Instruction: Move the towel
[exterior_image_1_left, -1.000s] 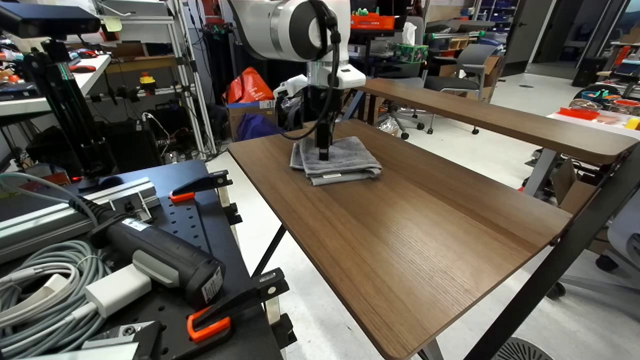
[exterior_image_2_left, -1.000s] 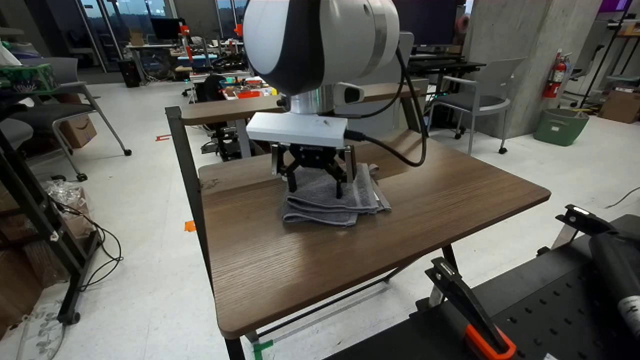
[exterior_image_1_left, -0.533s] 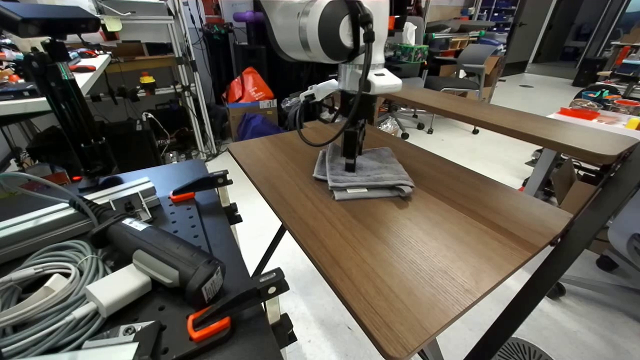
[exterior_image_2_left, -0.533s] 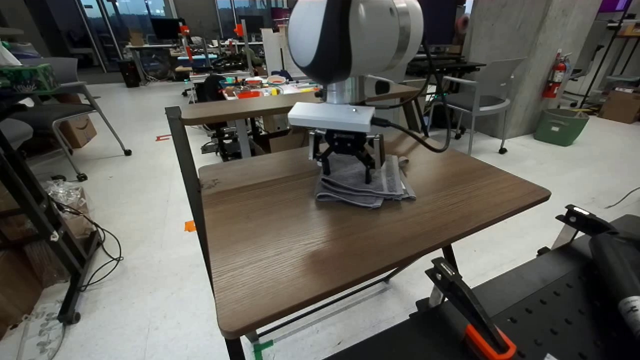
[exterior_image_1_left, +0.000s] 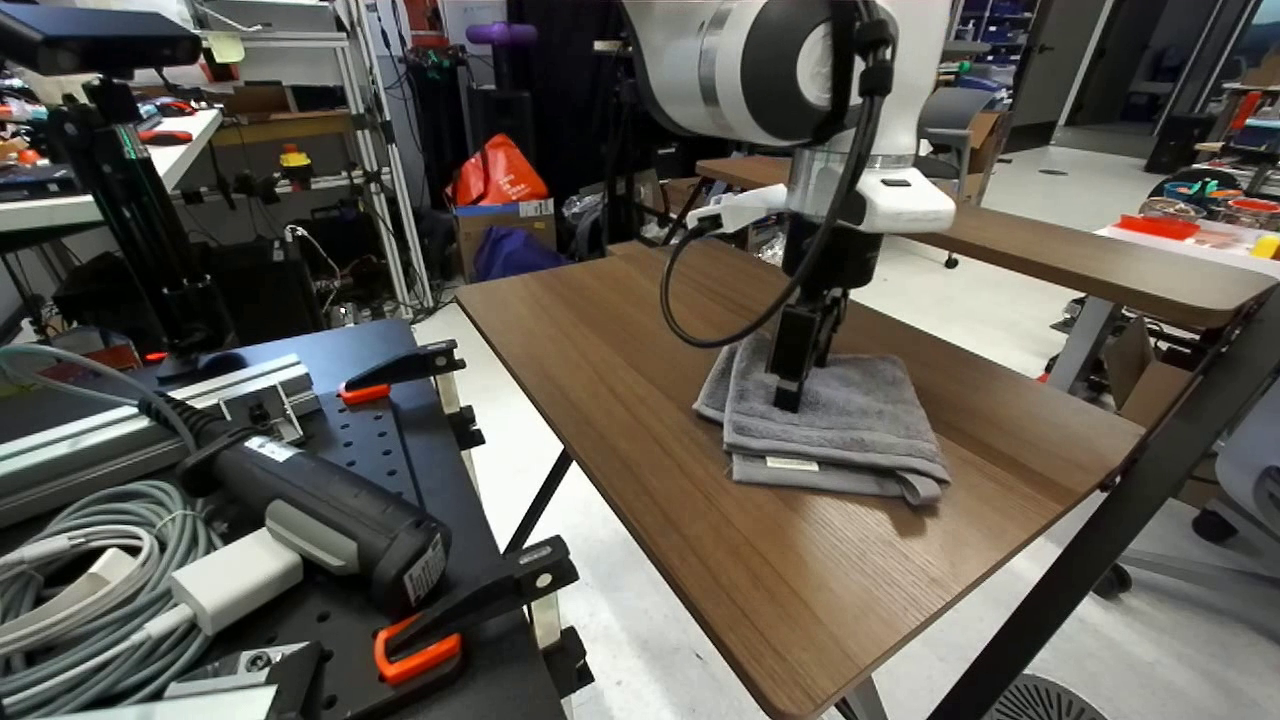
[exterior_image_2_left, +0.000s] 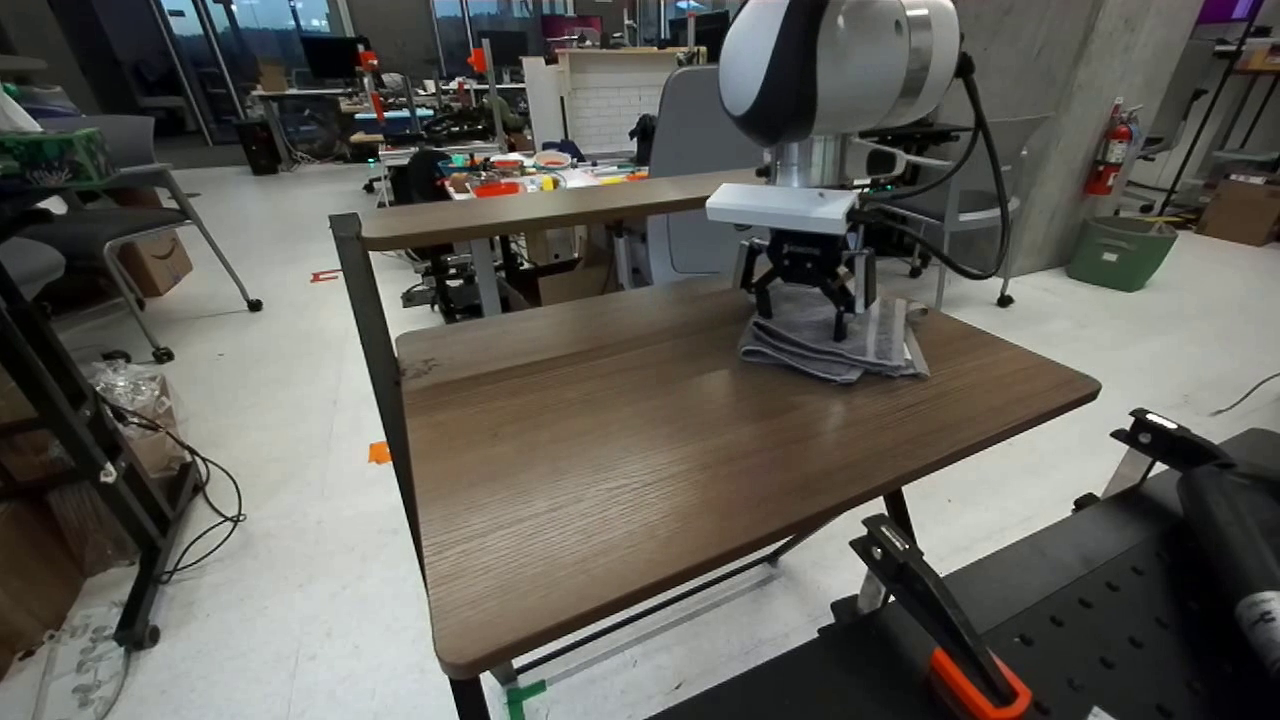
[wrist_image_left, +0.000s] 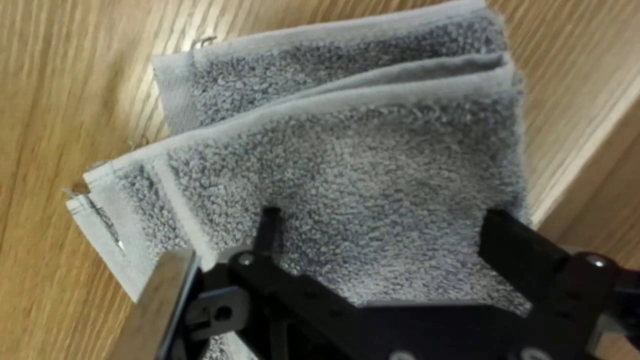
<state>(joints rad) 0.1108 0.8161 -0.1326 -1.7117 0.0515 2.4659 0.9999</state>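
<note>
A white robot arm (exterior_image_1_left: 770, 75) reaches down to a brown tabletop (exterior_image_1_left: 620, 380), its black gripper (exterior_image_2_left: 802, 322) standing on a folded grey towel (exterior_image_1_left: 840, 430). The two fingers (wrist_image_left: 515, 245) are spread wide, with fluffy cloth lying flat between them; I see nothing pinched, and their tips seem to press on the top layer.

What has just changed is the place of both: over the past second, towel and gripper have travelled together along the tabletop. In both exterior views the towel now lies flat, well away from the spot it held. A small pale label (exterior_image_1_left: 792, 463) shows at its lower edge in an exterior view.

From where I stand, this looks like the move itself under way, a drag by pressure rather than a lift. No goal spot is named, so I cannot tell how much remains. The layers are fanned, a lower one showing past the upper, so the top could creep over the rest; steady downward pressure seems wanted, then a straight lift of the fingers once the towel is where it belongs
</note>
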